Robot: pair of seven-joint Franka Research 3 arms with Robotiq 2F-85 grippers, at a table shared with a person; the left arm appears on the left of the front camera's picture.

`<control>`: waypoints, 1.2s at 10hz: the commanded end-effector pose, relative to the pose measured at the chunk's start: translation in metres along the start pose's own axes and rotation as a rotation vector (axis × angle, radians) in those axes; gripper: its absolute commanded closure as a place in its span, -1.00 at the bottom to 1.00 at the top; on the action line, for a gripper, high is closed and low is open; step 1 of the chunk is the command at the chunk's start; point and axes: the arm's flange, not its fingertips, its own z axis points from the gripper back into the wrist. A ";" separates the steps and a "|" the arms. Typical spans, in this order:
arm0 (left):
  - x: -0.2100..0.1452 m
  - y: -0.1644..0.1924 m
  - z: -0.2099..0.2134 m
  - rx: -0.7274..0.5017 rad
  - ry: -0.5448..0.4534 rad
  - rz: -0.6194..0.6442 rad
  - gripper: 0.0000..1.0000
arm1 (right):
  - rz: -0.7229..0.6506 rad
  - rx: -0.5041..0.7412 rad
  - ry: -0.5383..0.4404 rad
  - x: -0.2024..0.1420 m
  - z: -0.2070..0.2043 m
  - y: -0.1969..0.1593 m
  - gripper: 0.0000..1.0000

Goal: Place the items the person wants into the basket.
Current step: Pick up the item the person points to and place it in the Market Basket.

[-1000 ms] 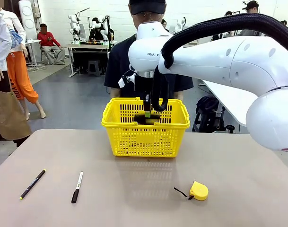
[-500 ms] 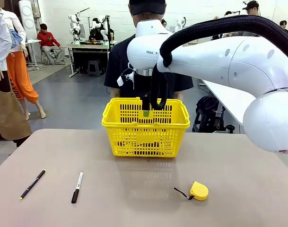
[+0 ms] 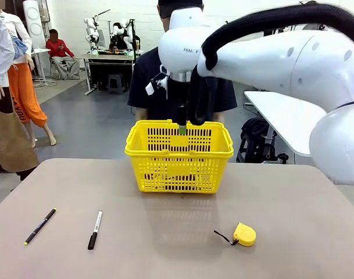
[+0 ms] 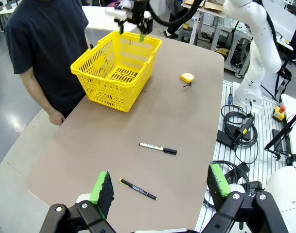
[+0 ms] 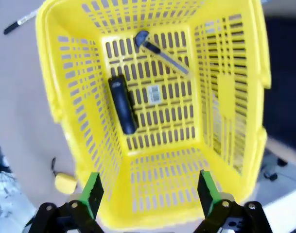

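Observation:
The yellow basket (image 3: 177,171) stands at the table's far middle, in front of the person (image 3: 147,75) in a black T-shirt. My right gripper (image 3: 182,127) hangs open and empty just above its rim. Looking down in the right wrist view, the right gripper (image 5: 148,189) is over the basket (image 5: 75,97), where a black stapler (image 5: 122,104) and a slim dark-ended tool that looks like the box cutter (image 5: 160,51) lie on the floor. The white marker with a black cap (image 3: 95,229) lies on the table at the front left. My left gripper (image 4: 160,187) is open, high above the table's near corner.
A thin black pen (image 3: 40,225) lies left of the marker. A yellow tape measure (image 3: 244,234) sits at the front right. The right arm's thick white links and black cable span the upper right. Another person sits far back on the left.
My right gripper has risen from inside the basket to above its rim, leaving the dark item behind on the basket floor. Nothing on the table has moved.

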 end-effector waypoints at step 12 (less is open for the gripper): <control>0.000 -0.001 0.001 -0.005 -0.021 -0.020 -1.00 | -0.744 -0.079 -0.208 -0.349 0.020 0.141 -1.00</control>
